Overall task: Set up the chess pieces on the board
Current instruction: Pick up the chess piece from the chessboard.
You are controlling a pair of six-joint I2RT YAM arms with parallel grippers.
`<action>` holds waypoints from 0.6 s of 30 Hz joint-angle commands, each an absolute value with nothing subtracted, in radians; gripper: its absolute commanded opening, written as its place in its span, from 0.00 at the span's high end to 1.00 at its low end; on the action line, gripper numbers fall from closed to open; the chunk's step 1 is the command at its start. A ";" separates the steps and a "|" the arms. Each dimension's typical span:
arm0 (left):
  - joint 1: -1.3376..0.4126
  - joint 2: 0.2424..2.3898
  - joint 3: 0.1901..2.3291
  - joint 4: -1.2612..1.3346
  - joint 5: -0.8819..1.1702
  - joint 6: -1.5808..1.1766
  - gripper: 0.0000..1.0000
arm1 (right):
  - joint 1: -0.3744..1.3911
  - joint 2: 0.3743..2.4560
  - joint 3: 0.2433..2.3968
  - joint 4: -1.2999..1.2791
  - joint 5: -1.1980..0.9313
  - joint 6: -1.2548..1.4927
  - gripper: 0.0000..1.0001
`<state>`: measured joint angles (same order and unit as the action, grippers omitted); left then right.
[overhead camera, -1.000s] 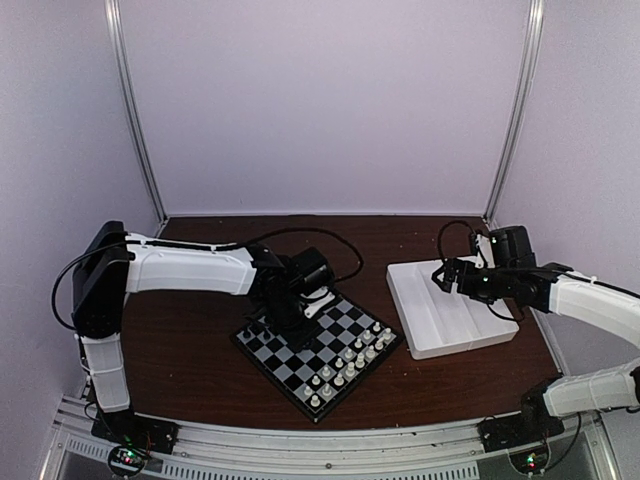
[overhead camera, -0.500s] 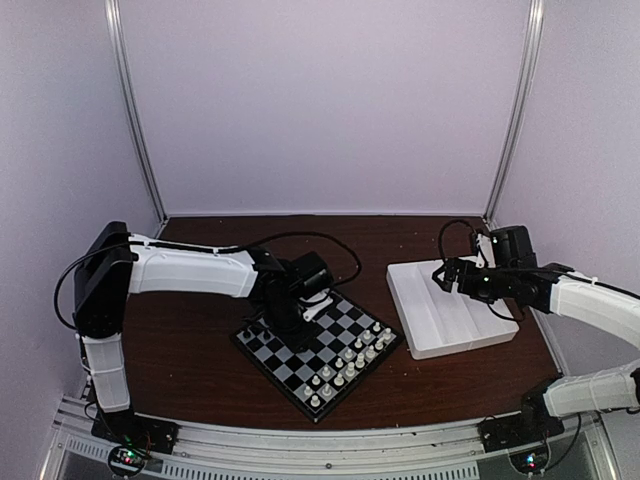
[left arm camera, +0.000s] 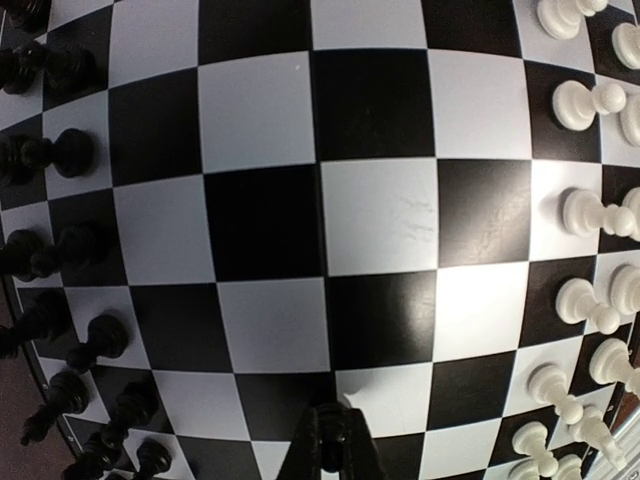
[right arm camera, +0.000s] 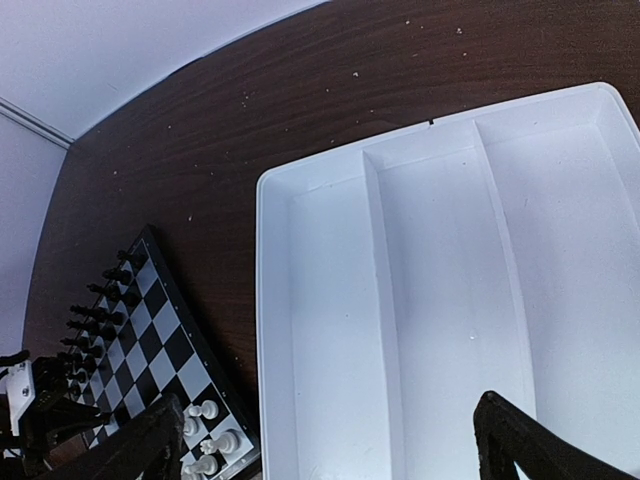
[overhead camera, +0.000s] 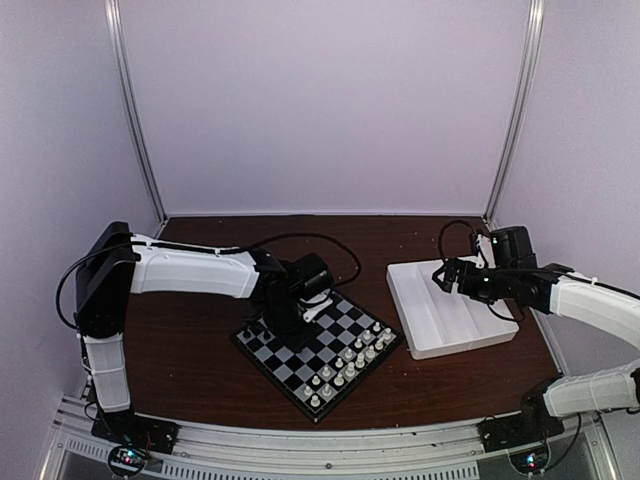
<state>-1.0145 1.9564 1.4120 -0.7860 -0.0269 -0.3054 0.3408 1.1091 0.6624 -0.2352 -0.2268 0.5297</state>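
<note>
Board: end effector seemingly newly closed

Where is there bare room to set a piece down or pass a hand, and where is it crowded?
Bare: middle rows of the board, between the black chess pieces and the white chessmen; the tray, its three compartments as far as visible; the table strip between them. Crowded: two rows at each board end.

The middle rows of the board lie bare, a lane between the chess pieces crowding its far-left edge and the white chessmen along its near-right. The left arm overhangs the far-left side; the tray stands to the right.
</note>
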 commanded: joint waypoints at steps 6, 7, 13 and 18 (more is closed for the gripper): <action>-1.012 1.966 1.489 -0.807 -0.058 -0.287 1.00 | 0.330 1.091 0.685 -0.279 -0.136 0.489 0.00; -1.012 1.969 1.501 -0.808 -0.061 -0.284 1.00 | 0.329 1.085 0.687 -0.280 -0.130 0.486 0.00; -0.994 2.022 1.599 -0.804 -0.078 -0.249 1.00 | 0.326 1.045 0.674 -0.270 -0.078 0.468 0.00; -0.971 2.095 1.723 -0.793 -0.077 -0.204 1.00 | 0.323 1.028 0.668 -0.262 -0.045 0.446 0.00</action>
